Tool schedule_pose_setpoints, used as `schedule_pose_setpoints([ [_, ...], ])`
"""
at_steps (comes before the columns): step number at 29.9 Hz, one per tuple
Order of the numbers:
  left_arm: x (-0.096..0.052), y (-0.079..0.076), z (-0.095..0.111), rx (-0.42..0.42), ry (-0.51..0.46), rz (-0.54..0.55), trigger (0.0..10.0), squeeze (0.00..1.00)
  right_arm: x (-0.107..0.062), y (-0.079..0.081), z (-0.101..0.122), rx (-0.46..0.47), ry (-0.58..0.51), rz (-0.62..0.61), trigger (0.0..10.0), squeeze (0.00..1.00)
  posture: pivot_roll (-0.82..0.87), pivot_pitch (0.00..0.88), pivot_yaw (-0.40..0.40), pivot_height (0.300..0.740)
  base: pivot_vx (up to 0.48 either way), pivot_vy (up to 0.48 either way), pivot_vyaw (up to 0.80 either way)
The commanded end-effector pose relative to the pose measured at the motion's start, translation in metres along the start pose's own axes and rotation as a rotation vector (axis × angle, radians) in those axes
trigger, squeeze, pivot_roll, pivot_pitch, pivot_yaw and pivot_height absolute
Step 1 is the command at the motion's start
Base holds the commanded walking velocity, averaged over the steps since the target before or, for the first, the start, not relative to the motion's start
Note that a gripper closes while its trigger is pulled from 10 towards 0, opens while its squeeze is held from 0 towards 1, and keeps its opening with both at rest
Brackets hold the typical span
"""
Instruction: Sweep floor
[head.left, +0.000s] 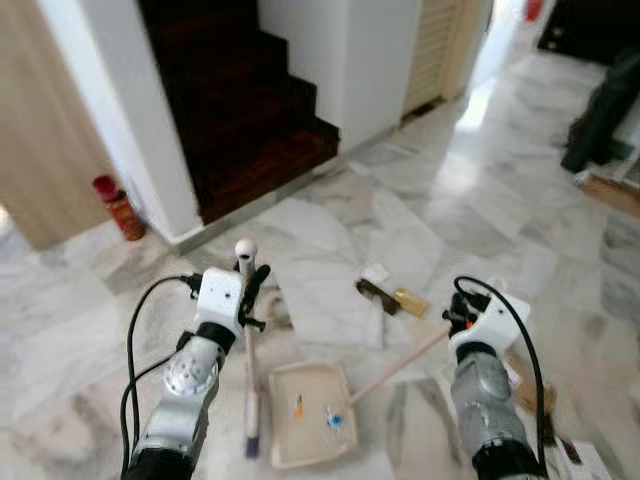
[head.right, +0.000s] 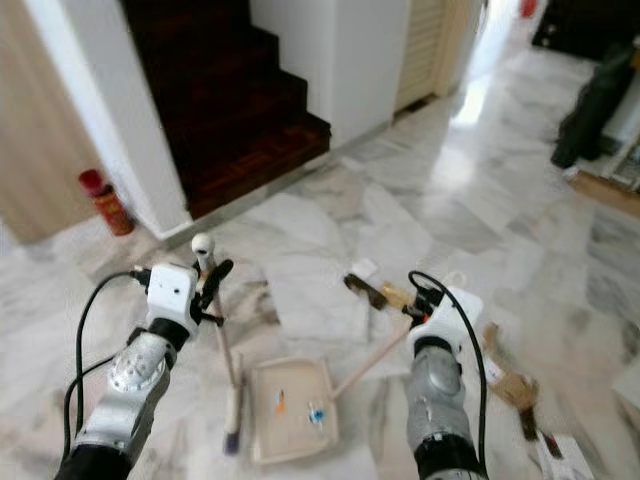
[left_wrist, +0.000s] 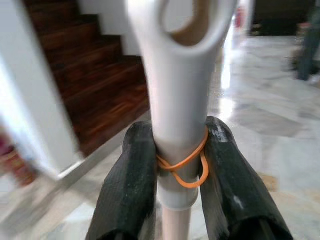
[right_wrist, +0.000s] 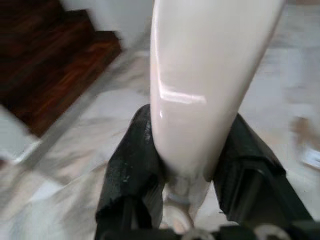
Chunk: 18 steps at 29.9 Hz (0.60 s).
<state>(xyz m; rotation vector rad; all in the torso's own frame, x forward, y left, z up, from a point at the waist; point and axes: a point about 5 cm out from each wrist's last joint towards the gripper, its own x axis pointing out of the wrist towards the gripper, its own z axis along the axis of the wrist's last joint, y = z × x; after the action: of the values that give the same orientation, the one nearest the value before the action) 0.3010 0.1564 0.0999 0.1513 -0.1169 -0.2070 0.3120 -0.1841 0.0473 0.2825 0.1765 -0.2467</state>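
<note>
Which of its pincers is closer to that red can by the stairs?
Left. The left pincer, clamped on the broom handle, sits a short way in front of the red can; the right pincer, holding the dustpan handle, is across the floor.

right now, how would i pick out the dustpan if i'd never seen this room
Start at the dark wooden staircase, then come down the marble floor to between the robot's arms. The dustpan is the cream tray lying flat there, its long handle in the right gripper, small bits inside; the broom beside it is thin, near upright.
</note>
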Motion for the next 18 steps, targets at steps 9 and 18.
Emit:
schedule_pose_setpoints([
  [9,0.005,-0.0007,0.0102,0.017,-0.04,-0.005,10.0,0.0,0.003,0.0032,0.0116,0.031,-0.045,0.008,10.0,0.0,0.05,0.0,0.008,0.74,0.0,0.35,0.0],
  [18,0.0049,-0.001,0.0101,0.02,-0.037,-0.008,10.0,0.0,0.0025,0.004,0.0107,0.019,-0.045,0.017,10.0,0.0,0.05,0.0,0.009,0.74,0.0,0.351,0.54],
])
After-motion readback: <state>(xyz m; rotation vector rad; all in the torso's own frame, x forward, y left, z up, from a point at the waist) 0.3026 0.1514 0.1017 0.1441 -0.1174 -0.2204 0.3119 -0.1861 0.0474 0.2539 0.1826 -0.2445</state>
